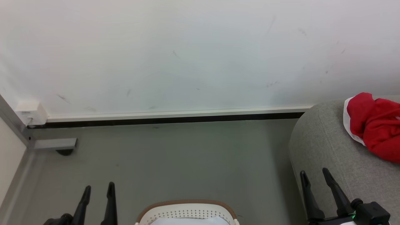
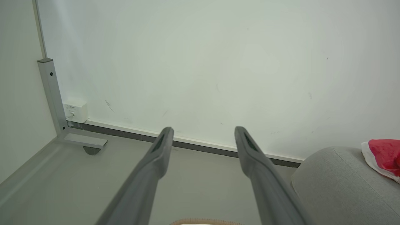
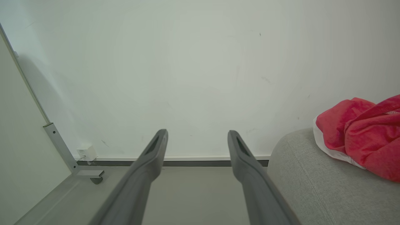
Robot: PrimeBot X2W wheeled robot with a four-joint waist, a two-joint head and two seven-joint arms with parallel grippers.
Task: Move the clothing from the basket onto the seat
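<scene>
1. We see the clothing (image 1: 375, 128) as bright red with white edging.
2. The seat (image 1: 322, 147) looks light grey to us, finely woven.
3. The basket (image 1: 187, 214) is white with rows of small holes and a tan-brown rim.
4. The left gripper (image 1: 100, 185) and right gripper (image 1: 313, 170) are black.
5. We see a white wall (image 1: 187, 56) with faint scuffs and a grey floor (image 1: 175, 156).

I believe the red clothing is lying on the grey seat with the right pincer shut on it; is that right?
Not quite. The clothing does lie on the seat, but the right pincer is not shut on it: it is open and empty, apart from the fabric. The right wrist view shows it spread wide with nothing held.
</scene>
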